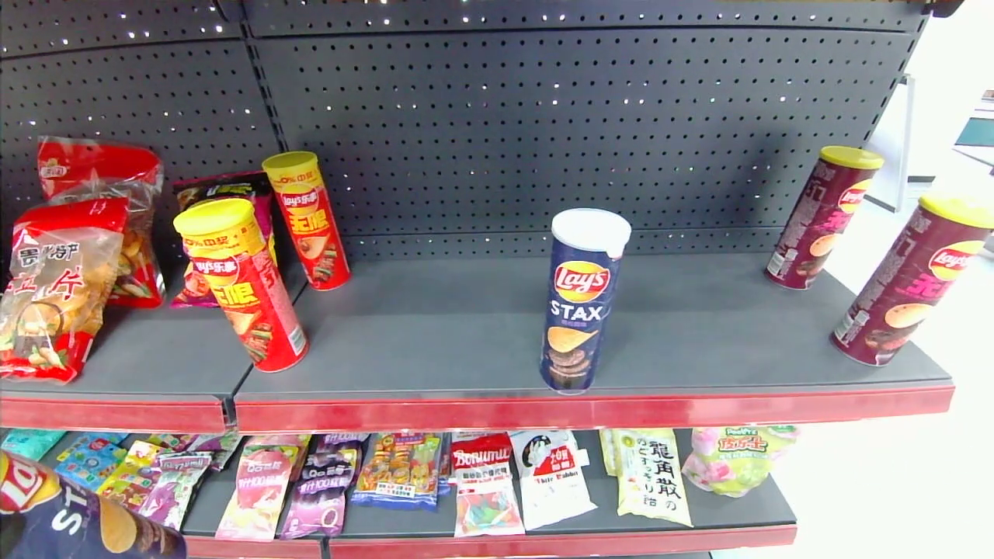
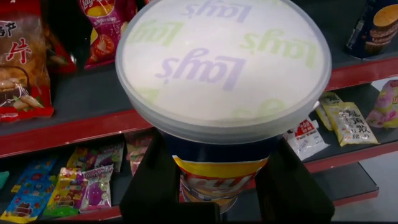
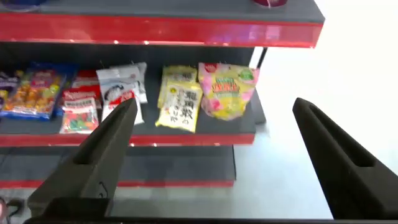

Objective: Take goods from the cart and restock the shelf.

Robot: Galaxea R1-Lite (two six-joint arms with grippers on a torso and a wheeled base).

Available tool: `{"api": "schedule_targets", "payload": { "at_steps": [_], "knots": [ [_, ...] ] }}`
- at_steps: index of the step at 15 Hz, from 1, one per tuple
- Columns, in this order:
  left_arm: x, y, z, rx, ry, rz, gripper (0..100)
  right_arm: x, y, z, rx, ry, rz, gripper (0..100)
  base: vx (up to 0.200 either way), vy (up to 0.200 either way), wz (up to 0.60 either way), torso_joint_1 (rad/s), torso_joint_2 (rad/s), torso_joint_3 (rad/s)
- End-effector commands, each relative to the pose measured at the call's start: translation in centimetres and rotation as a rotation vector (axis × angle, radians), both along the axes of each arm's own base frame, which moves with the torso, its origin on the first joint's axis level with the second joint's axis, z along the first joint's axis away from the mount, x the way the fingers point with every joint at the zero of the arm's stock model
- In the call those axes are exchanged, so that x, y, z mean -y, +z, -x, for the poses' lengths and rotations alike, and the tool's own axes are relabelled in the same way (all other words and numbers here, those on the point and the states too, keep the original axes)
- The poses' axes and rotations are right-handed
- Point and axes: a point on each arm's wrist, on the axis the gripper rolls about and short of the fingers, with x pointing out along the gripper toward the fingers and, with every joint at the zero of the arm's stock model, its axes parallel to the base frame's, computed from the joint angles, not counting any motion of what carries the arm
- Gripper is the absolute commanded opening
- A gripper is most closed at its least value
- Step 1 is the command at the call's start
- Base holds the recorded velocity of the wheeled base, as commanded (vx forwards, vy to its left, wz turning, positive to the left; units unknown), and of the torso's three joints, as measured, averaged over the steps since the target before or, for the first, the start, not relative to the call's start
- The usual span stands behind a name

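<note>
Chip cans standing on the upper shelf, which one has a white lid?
The dark blue can in the middle, near the front edge. The two red cans and the two maroon cans have yellow lids.

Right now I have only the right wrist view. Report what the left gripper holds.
Observer: The left gripper is shut on a blue chip can with a white lid.
Operator: Describe the upper shelf.
Observer: A matching blue can stands at its front edge, near the middle.
Operator: Name its neighbours.
Observer: Two red cans stand to its left, two maroon cans to its right; bare shelf on both sides.
</note>
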Motion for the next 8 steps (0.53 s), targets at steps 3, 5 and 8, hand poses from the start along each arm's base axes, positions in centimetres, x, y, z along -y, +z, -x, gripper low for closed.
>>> {"api": "schedule_targets", "payload": {
  "at_steps": [3,5,8],
  "knots": [
    [0.01,0.18,0.04,0.008,0.001,0.001,0,0.01,-3.35,-0.01,0.146,0.038,0.005,100,0.0,0.0,0.0,0.0,0.0,0.0],
    [0.03,0.31,0.17,0.022,0.001,0.0,0,-0.04,-3.35,-0.01,0.145,0.056,-0.03,100,0.0,0.0,0.0,0.0,0.0,0.0],
    [0.08,0.38,0.46,0.04,0.004,-0.004,0,-0.05,-3.58,-0.13,0.145,0.054,-0.079,100,0.0,0.0,0.0,0.0,0.0,0.0]
  ]
}}
